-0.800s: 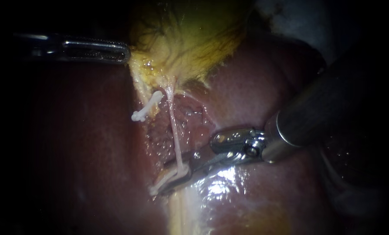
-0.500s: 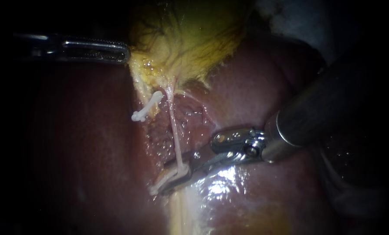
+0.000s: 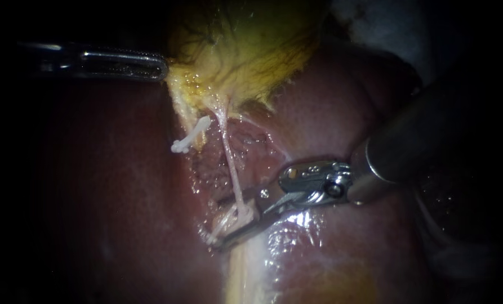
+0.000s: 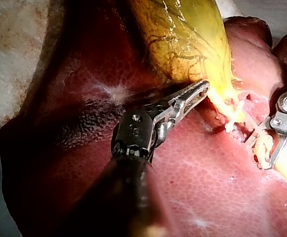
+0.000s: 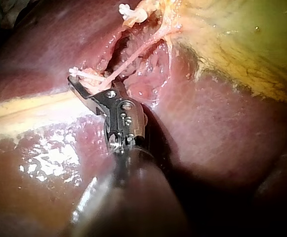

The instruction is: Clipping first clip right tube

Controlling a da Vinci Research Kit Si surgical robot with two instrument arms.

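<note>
A thin pale tube (image 3: 231, 163) runs from the yellow gallbladder (image 3: 245, 50) down across the raw liver bed. My right instrument (image 3: 231, 222) comes in from the right, and its jaws are parted around a white clip (image 3: 222, 225) that sits around the tube's lower end. The right wrist view shows these jaws (image 5: 79, 83) at the tube. Left of the tube, another white clip (image 3: 190, 138) sits on a short stub. My left instrument (image 3: 160, 66) is shut on the gallbladder's edge and holds it taut; the left wrist view shows its jaws (image 4: 202, 90) at that yellow edge.
Dark red liver (image 3: 93, 197) surrounds the field. A pale yellow band (image 3: 245, 270) runs down from under the right jaws. The right instrument's thick shaft (image 3: 426, 135) crosses the right side. White cloth (image 3: 369, 22) shows behind the gallbladder.
My right instrument has shifted right and slightly up, dragging the tube's lower end with it, so the tube now slants. The jaws around the clip have opened a little. The left instrument has held still.
</note>
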